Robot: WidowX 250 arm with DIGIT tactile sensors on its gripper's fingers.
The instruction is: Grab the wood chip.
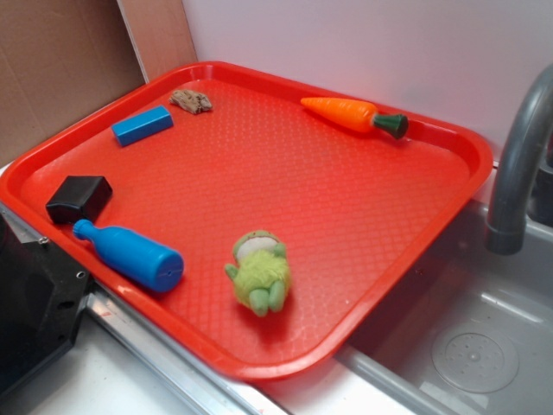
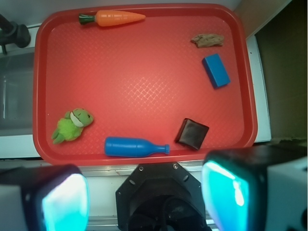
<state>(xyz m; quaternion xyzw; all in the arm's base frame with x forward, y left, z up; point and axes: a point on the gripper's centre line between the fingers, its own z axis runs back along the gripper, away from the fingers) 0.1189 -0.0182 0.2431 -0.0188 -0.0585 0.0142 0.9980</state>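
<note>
Red tray: wood chip beyond fingers.

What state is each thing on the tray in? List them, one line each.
wood chip: lying flat in a tray corner, untouched.
blue block: lying flat, beside the chip, apart from it.
black box: resting on the tray, closed.
blue bottle: on its side.
carrot: lying flat.
green plush: lying down.
gripper: open, off the tray.
</note>
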